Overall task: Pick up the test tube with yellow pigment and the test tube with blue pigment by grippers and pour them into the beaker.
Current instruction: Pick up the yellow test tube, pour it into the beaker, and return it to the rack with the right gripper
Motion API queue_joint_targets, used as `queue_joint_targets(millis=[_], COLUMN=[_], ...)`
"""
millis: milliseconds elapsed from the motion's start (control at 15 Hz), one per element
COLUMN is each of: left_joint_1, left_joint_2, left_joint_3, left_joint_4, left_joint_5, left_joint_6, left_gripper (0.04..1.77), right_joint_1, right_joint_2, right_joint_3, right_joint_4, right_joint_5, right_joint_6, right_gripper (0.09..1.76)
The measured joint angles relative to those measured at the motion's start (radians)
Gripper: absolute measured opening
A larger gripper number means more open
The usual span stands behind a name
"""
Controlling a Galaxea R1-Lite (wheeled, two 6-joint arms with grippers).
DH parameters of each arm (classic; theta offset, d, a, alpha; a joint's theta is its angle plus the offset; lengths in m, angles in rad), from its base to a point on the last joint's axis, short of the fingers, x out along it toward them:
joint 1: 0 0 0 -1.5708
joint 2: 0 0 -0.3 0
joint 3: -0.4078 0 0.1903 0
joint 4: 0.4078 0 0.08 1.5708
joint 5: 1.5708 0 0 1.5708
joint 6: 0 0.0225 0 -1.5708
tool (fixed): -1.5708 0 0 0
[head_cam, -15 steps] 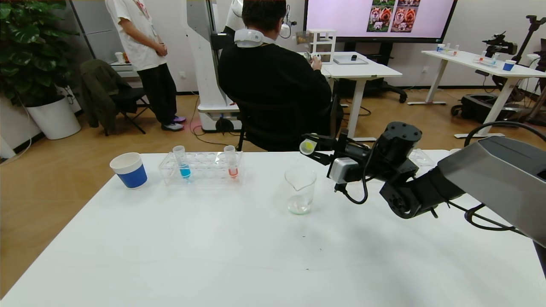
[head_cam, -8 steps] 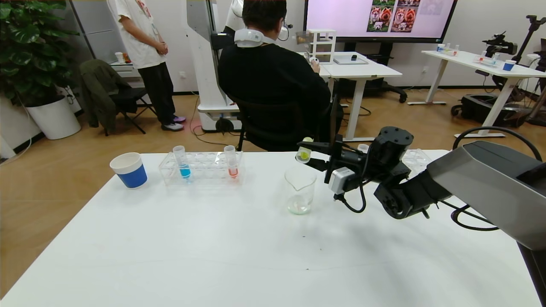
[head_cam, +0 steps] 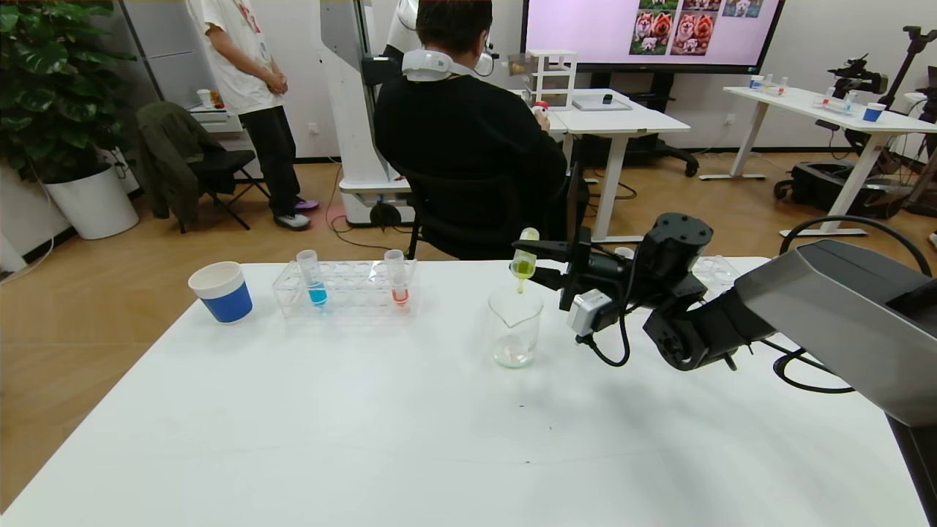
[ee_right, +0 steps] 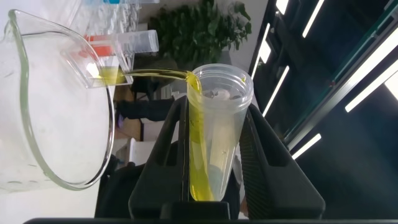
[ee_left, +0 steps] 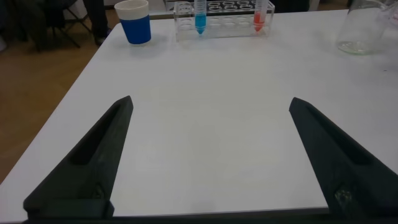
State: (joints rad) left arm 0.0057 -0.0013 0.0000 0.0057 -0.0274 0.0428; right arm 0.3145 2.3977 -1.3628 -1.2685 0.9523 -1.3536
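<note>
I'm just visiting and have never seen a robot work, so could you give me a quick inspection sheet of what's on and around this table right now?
Surface: white table, no spills seen.
Job's things: yellow tube tipped over the beaker, yellow liquid streaming in; blue tube upright in the clear rack.
Clutter: orange tube in the same rack; blue-and-white paper cup beside the rack.
Grippers: right gripper, fingers shut on the yellow tube; left gripper, fingers open over bare table.
Cables: black cable looping under the right wrist.
Surroundings: seated person, standing person, plant, screen.
</note>
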Motion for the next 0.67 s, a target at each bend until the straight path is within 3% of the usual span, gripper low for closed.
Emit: queue_joint_targets(millis=[667], left_joint_1=[0.0], left_joint_2=[0.0], left_joint_3=[0.0], left_joint_4=[0.0], left_joint_5=[0.0], left_joint_6=[0.0], left_gripper=[1.75], right_joint_1=[-0.001], right_joint_2=[0.04], right_joint_3=[-0.095], right_joint_4=[0.001], right_joint_5=[-0.001], right_joint_6=[-0.025], right_gripper=[0.49])
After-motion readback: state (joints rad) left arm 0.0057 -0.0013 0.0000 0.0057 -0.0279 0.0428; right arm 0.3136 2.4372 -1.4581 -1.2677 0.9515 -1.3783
